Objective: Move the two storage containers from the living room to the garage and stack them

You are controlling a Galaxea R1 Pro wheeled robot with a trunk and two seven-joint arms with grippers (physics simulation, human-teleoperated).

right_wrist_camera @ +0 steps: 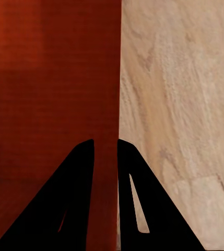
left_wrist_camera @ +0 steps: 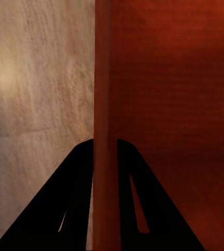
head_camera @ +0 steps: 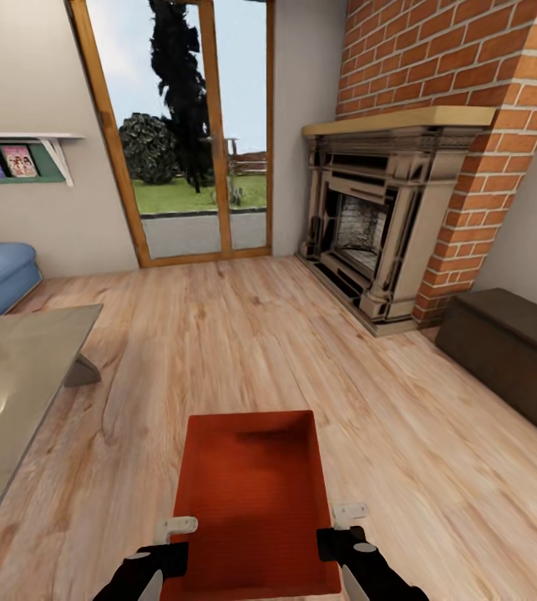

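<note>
I have one orange-red container (head_camera: 251, 492) held out low in front of me, above the light wood floor (head_camera: 218, 351) of the living room. My left gripper (left_wrist_camera: 105, 144) pinches its left wall and my right gripper (right_wrist_camera: 106, 142) pinches its right wall. The brick fireplace (head_camera: 385, 225) stands ahead to the right, a glass door (head_camera: 193, 133) straight ahead

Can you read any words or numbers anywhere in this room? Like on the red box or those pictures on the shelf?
No words or numbers can be read anywhere.
Storage container: plain orange-red walls, no label.
Two pictures on the wall shelf: colourful, but too small and blurred to tell whether they carry any writing.
Fireplace, dark bench: no signs or lettering.
</note>
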